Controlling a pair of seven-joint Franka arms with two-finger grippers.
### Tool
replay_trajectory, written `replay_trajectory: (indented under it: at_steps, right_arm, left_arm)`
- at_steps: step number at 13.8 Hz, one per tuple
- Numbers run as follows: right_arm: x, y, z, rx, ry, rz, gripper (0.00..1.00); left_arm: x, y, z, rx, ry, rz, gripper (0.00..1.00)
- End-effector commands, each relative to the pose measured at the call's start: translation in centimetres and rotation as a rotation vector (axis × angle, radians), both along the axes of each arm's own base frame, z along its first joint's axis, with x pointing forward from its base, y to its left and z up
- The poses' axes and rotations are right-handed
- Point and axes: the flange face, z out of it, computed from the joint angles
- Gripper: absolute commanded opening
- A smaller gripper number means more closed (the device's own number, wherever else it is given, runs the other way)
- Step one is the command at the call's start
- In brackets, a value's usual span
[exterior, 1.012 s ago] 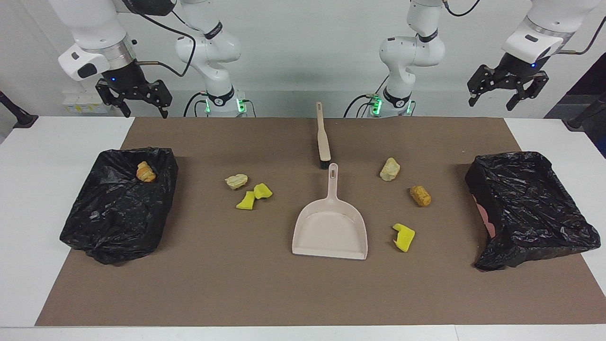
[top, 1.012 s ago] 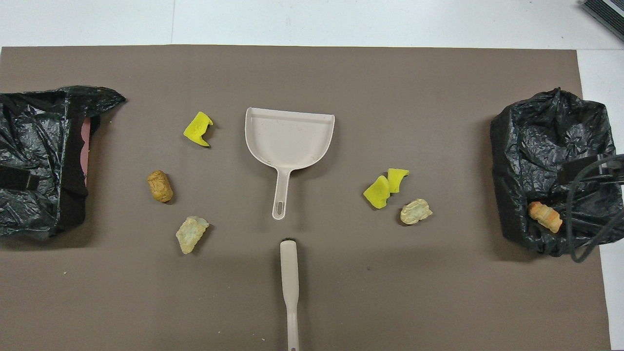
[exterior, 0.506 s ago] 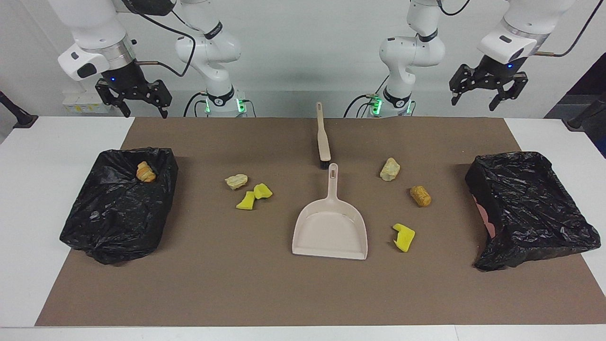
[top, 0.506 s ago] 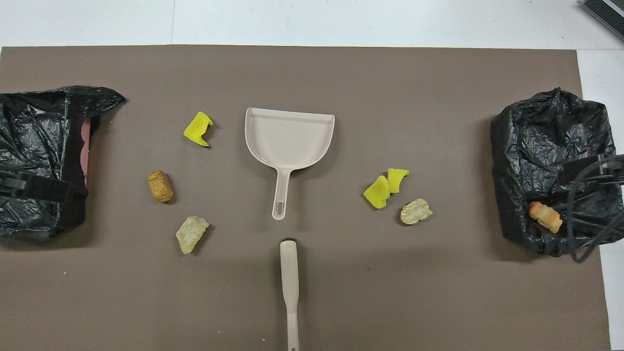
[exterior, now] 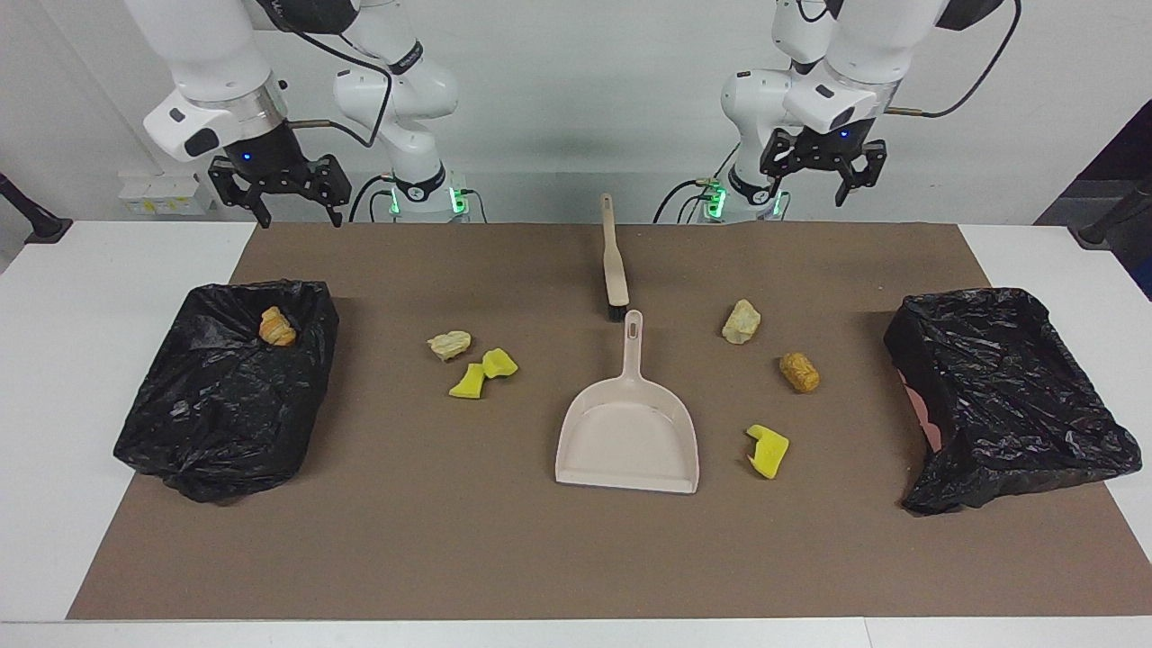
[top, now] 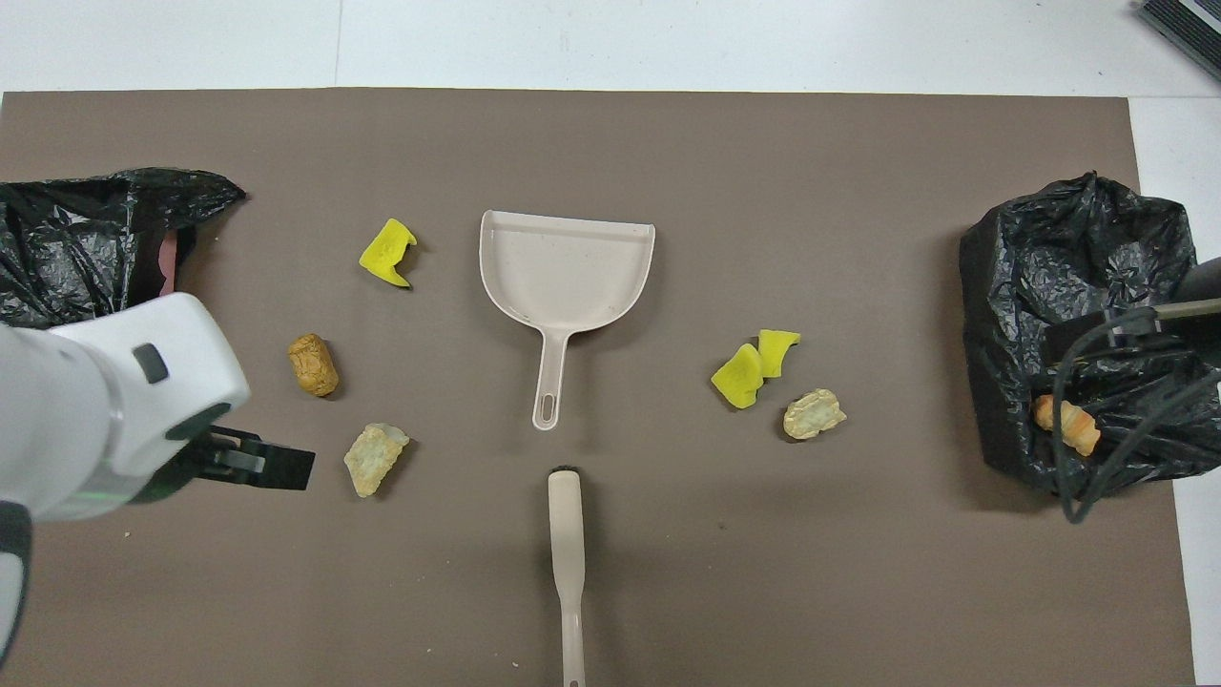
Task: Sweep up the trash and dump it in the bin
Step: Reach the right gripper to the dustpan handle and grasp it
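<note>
Both jaws stand spread, holding nothing. We note the left gripper [exterior: 822, 171] has swung inward since a second ago, now high over the mat's robot-side edge; the right gripper [exterior: 279, 191] has edged inward too. Trash [exterior: 472, 364] lies loose on the mat beside the dustpan [exterior: 628, 432]; brush [exterior: 615, 261] untouched. Sweeping not yet begun.
</note>
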Motion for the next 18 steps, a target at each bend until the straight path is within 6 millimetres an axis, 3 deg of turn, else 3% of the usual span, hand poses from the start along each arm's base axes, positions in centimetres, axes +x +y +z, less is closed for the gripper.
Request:
replay_trajectory:
  at_steps: [1,5,7,10,13,15,18]
  right_arm:
    - [1.7,3.2,-2.1,0.019,-0.007,0.040,1.00]
    - [4.1,10.4,-6.3,0.052,-0.020,-0.019,1.00]
    - [4.8,13.8,-8.7,0.065,-0.006,-0.047,1.00]
    - [5.1,21.0,-12.8,0.065,-0.020,-0.091,1.00]
    - [5.1,25.7,-16.4,0.064,-0.025,-0.155,1.00]
    - [4.4,30.6,-18.8,0.042,-0.022,-0.176,1.00]
    - [4.6,35.4,-21.5,0.026,-0.026,-0.207,1.00]
  left_arm:
    - [-4.5,-3.1,-3.1,0.012,-0.017,-0.013,1.00]
    - [-9.0,-9.7,-8.3,0.000,0.011,-0.028,1.00]
    - [-11.4,-12.0,-11.2,0.007,0.006,-0.013,1.00]
    - [-13.7,-14.4,-14.2,0.011,0.011,-0.019,1.00]
    - [-15.1,-16.4,-15.8,-0.004,0.022,-0.036,1.00]
    - [-17.5,-19.3,-19.7,0.002,-0.027,-0.017,1.00]
    - [-18.8,-21.4,-22.8,0.001,0.010,-0.038,1.00]
